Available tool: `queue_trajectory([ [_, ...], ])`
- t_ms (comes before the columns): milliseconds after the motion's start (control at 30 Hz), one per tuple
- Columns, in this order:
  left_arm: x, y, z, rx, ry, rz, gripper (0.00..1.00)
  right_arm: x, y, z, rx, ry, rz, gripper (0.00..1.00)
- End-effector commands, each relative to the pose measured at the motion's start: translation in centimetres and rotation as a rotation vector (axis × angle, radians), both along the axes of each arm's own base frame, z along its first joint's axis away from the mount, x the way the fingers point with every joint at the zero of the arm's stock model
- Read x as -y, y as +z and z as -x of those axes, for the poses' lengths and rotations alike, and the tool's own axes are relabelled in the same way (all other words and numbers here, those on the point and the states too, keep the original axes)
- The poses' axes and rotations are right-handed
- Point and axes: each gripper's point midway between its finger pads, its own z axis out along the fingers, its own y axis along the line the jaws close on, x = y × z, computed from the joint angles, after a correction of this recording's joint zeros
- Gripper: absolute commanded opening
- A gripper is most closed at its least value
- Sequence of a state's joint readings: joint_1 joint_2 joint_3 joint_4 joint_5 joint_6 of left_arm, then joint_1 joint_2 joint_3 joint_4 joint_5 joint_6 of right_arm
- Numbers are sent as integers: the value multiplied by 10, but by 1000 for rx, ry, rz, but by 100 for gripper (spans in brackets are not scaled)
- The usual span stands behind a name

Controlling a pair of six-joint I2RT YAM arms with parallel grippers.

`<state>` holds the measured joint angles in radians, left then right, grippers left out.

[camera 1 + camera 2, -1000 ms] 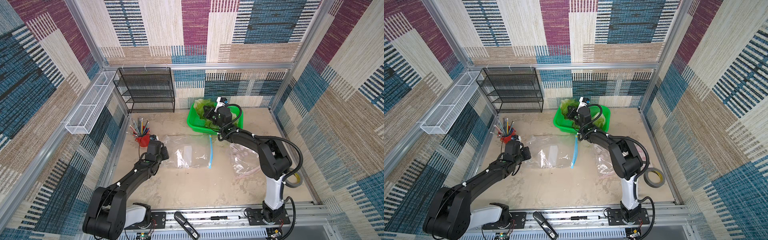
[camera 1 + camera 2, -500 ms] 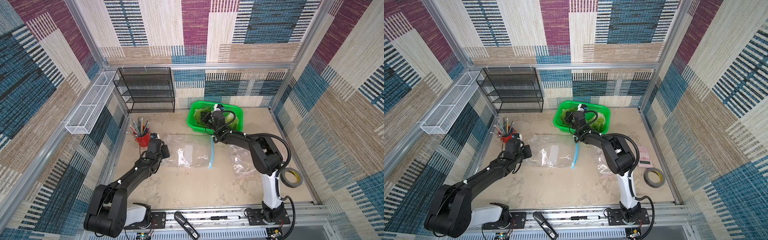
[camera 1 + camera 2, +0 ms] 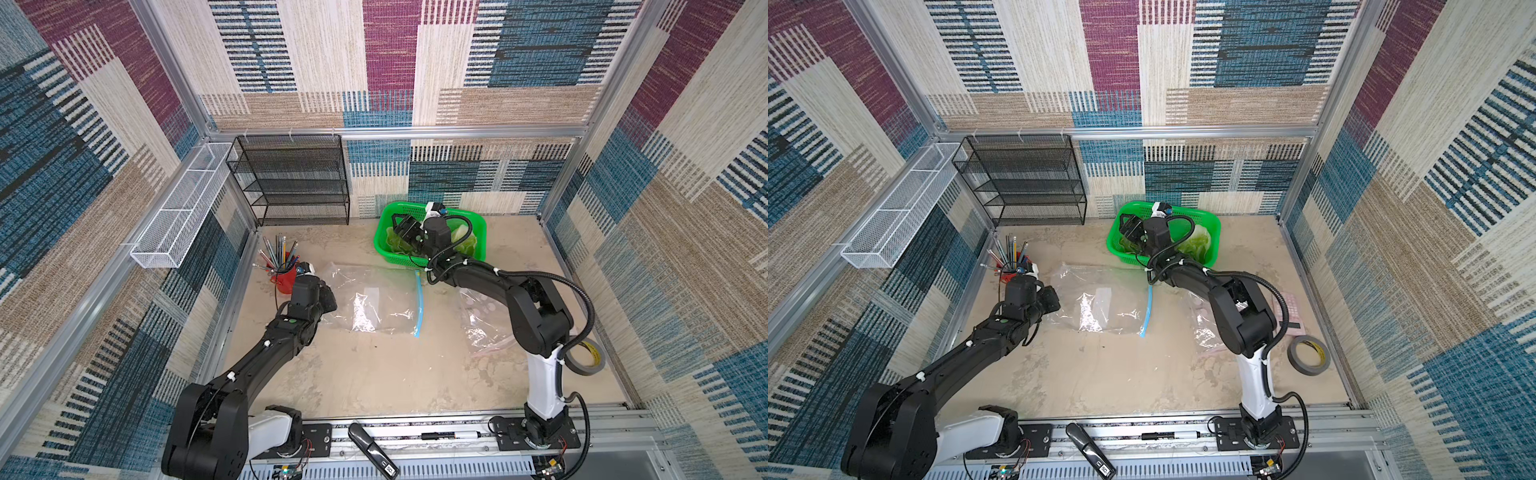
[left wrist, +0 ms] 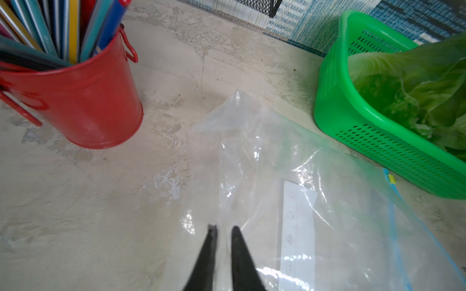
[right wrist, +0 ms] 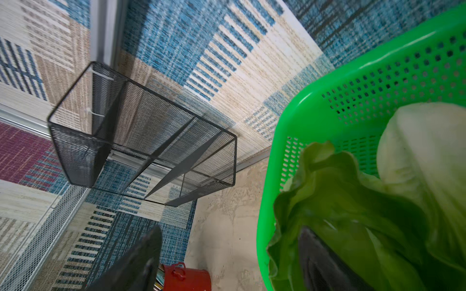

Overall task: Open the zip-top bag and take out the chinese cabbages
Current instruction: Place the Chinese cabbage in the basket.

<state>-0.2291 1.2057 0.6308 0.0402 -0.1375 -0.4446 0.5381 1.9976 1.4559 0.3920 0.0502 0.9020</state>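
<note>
Two arms reach over the sandy table [image 3: 374,374], each for its own reason. Between them the zip-top bag [image 3: 374,299] lies flat and looks empty, with its mouth turned toward the right arm's side, where that arm could reach in.

Just past that mouth, by the back wall, stands the green basket [image 3: 478,220], a short carry away. The chinese cabbages [image 5: 353,201] lie heaped inside it. At least two heads show, and the arm hides the rest.

The right gripper [image 5: 230,236] hangs over the basket's corner with its jaws spread wide and nothing in them, which reads as a drop-off.

The left gripper [image 4: 223,229] sits low at the bag's closed end, near the red pen bucket [image 4: 88,100]. Its jaws are a narrow slit over the film and do not pinch it, though they are well placed to anchor the bag.

Smallest is the blue zip strip [image 3: 420,303]. I judge the job nearly finished.
</note>
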Motion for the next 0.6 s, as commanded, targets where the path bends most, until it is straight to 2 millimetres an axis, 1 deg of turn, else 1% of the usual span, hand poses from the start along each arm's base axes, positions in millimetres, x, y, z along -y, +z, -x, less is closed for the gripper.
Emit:
queue_trajectory([
  [0,-13,13,1,24,51,-45,45,8,33,19,46,17,-12,92],
  [33,-16,16,2,31,63,-56,51,17,43,27,62,-3,-11,97],
  [67,-19,18,3,33,73,-63,55,27,51,35,84,-26,-2,99],
  [100,-21,20,4,38,83,-69,58,37,56,41,102,-54,17,99],
  [167,-24,22,6,39,97,-77,65,60,77,57,180,-112,91,99],
  [200,-25,22,6,37,102,-77,69,68,81,64,208,-130,132,99],
  [233,-24,22,7,35,104,-72,71,76,89,71,241,-147,178,99],
  [300,-25,21,8,29,108,-68,76,89,93,83,298,-165,290,99],
  [400,-30,21,12,19,134,-79,78,110,85,103,378,-194,476,99],
  [433,-33,23,14,20,143,-87,78,120,83,110,404,-217,539,99],
  [567,-43,33,22,53,168,-136,80,164,58,138,482,-301,761,99],
])
